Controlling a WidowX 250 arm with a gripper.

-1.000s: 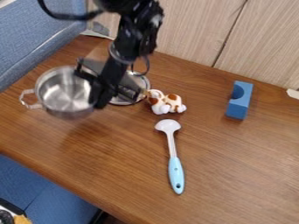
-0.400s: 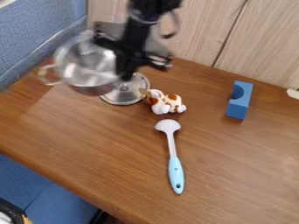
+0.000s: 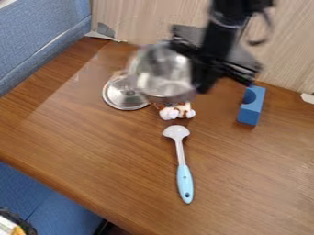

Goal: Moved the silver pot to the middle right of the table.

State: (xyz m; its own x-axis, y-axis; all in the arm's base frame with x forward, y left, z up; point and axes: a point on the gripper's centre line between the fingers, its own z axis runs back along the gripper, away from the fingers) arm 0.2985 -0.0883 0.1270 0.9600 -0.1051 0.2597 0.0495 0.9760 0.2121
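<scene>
Bright, even light falls across the wooden surface (image 3: 110, 151), with a pale sheen toward its upper left. Soft shadow edges the blue block (image 3: 250, 114). Glare whitens the silver pot (image 3: 160, 75), which is blurred, as is the black arm (image 3: 222, 30).

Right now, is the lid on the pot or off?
Off: the lid lies on the table; the pot, in the air, shows its inside.

To me the pot (image 3: 160, 77) looks smooth, glossy metal, like the lid (image 3: 126, 97) left of it. Under the pot I see a tabletop (image 3: 110, 151) of grained wood with a soft sheen. Nearer the camera than the pot, the spoon (image 3: 184, 175) seems smooth plastic; right of it, the block (image 3: 250, 113) looks matt. Beyond it, the panelling (image 3: 285, 46) is wood-grained.
</scene>
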